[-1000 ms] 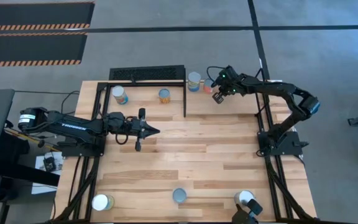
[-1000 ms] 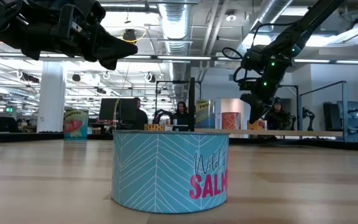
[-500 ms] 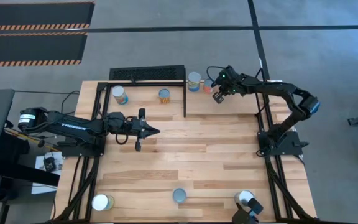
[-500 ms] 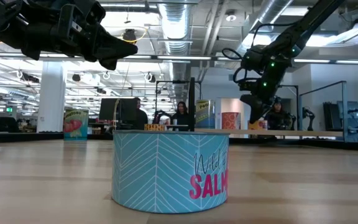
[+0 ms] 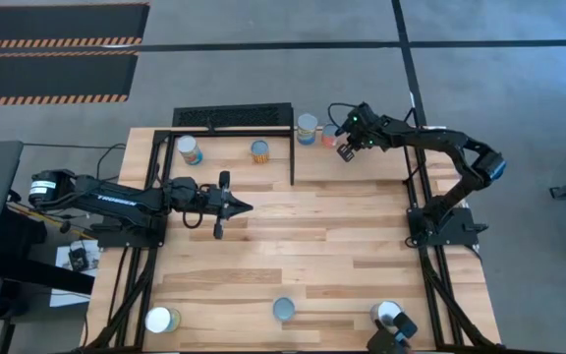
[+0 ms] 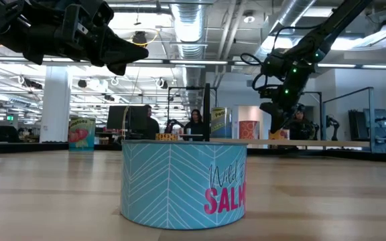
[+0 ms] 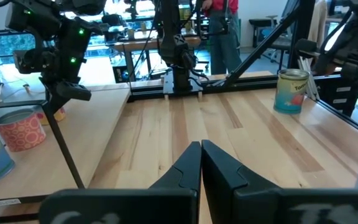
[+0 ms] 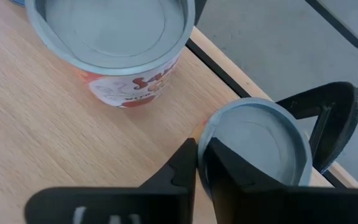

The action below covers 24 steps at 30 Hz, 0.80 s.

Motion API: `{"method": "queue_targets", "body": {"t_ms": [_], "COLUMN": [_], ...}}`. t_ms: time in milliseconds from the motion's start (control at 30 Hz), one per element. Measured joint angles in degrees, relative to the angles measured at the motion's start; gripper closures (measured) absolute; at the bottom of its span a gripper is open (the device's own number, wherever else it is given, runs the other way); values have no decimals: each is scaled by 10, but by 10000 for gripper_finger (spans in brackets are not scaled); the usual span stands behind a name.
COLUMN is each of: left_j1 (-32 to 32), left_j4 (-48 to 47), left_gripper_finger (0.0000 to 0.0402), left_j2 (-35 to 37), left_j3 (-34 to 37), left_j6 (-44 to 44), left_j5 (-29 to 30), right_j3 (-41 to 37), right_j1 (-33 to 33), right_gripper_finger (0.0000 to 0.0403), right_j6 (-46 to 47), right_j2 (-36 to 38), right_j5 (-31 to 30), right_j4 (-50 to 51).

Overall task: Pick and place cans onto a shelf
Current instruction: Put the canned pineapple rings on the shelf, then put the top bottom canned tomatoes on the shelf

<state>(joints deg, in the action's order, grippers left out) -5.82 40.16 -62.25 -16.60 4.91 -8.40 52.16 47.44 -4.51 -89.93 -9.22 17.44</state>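
My right gripper (image 5: pixel 346 147) is shut above the shelf, low over a small orange can (image 8: pixel 257 146) with a silver top. A red-labelled can (image 8: pixel 110 43) stands just beside it, and another can (image 5: pixel 308 128) stands next to the shelf's bar. The shelf (image 5: pixel 229 167), a light board framed by black bars, carries three cans (image 5: pixel 190 149) (image 5: pixel 259 150) standing upright. My left gripper (image 5: pixel 236 206) is shut and empty, held above the table's left middle. My right gripper's shut fingers (image 8: pixel 219 165) point down over the small can's rim (image 8: pixel 213 134). Whether they touch it I cannot tell.
Three more cans stand along the near edge: a white one (image 5: pixel 160 320), a teal one (image 5: pixel 283 310) that fills the low view (image 6: pixel 183 181), and one at the near right (image 5: pixel 389 315). A black mesh rack (image 5: pixel 232 116) lies left of the shelf. People show in the room beyond.
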Motion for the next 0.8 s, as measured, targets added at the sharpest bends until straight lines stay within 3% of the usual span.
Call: {"method": "queue_targets", "body": {"t_ms": [367,500,667,800], "left_j1": [0,6,31,47], "left_j4": [-19,-32,-51,-54], "left_gripper_finger": [400,400,400,400], "left_j2": [0,0,0,0], "left_j3": [0,0,0,0], "left_j6": [14,30,59,65], "left_j5": [13,7,6,6], "right_j3": [33,34,-16,-97], "right_j1": [-11,-52,-141,-227], "right_gripper_finger": [296,322,391,389], "right_j6": [-11,-21,-29,-5], "right_j2": [15,63,149,216], "right_j5": [-7,-27,-18,-9], "right_j4": [36,34,-38,-160]}}
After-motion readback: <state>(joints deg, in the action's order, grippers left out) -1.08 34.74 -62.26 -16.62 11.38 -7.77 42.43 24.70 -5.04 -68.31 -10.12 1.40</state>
